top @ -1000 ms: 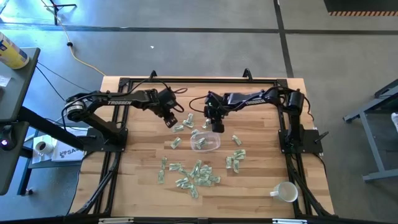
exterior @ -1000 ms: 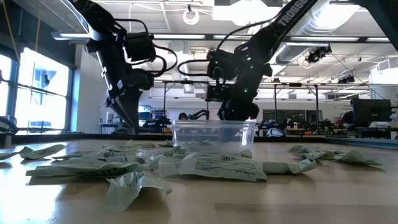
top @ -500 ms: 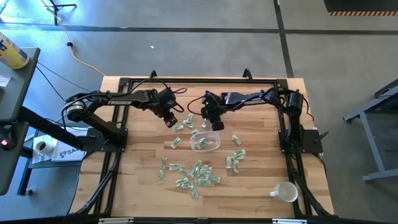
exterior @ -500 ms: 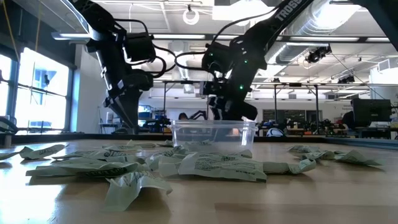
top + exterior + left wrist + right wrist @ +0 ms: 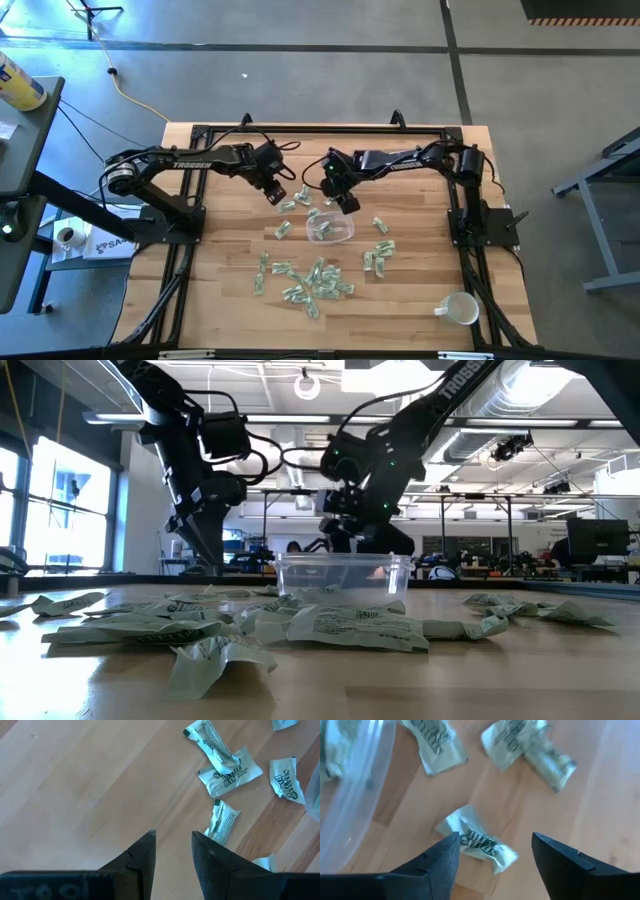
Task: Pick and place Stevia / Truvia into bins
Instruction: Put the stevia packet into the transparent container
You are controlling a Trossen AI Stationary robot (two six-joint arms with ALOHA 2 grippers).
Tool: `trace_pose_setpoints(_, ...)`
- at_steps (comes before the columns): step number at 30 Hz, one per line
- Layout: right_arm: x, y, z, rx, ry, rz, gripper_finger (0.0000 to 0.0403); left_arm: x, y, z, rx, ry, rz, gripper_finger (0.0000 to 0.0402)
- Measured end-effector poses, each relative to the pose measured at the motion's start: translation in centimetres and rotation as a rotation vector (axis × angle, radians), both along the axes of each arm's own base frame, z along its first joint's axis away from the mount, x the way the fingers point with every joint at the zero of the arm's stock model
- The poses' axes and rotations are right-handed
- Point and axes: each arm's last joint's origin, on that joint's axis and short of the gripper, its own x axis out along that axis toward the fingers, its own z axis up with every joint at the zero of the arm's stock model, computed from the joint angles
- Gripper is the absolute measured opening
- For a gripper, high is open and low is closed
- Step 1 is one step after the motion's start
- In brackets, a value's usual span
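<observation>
Crumpled sachet [image 5: 477, 840] on wood between spread jaws, bowl [image 5: 355, 795] beside.

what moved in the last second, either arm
The right gripper swung from over the bowl's far rim toward the table's far-left side, and its jaws opened wider; a sachet lies on the wood below them. The left gripper stayed hovering, empty, jaws slightly apart. Bowl, mug and loose sachets unchanged.

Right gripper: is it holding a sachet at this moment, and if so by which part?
Nothing is held. The right gripper is open over a crumpled Stevia sachet lying on the wooden table, beside the clear plastic bowl.
</observation>
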Motion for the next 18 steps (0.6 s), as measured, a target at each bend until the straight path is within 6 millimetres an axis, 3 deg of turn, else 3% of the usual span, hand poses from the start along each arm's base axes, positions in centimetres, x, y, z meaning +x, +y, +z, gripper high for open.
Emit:
trace_pose_setpoints(10, -0.7, -0.9, -0.7, 0.050, 0.059, -0.077, 0.0193, 0.0, 0.0, 0.0, 0.000, 0.001, 0.000, 0.0159)
trace_pose_setpoints(18, -2.0, -2.5, -1.0, 0.118, 0.129, -0.209, 0.0104, 0.0, 0.0, 0.0, 0.003, 0.002, -0.002, 0.0159)
